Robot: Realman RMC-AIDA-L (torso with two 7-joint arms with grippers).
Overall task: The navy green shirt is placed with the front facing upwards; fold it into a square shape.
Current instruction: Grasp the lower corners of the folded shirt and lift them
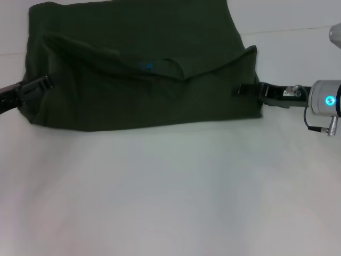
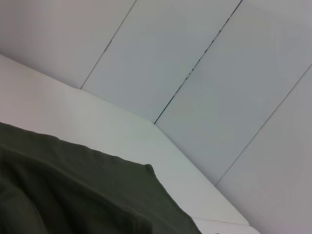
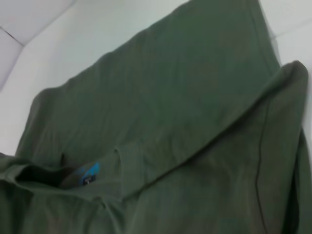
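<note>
**Shirt folded across, both grippers at its ends**

I am looking down at the navy green shirt (image 1: pixel 144 80), which is lying on the white table (image 1: pixel 170 197) as a wide band, its near part doubled over so the collar opening is showing near the middle. Inside that opening a small blue neck label (image 1: pixel 145 65) is peeking out; I cannot read any writing on it, and no chest lettering is showing on the plain dark cloth facing up.

My left gripper (image 1: pixel 43 82) is sitting at the shirt's left end, fingers over the cloth there. My right gripper (image 1: pixel 246 89) is reaching in at the right end, its dark fingers overlapping the edge. I cannot tell whether either pair is pinching the fabric or only resting on it.
</note>
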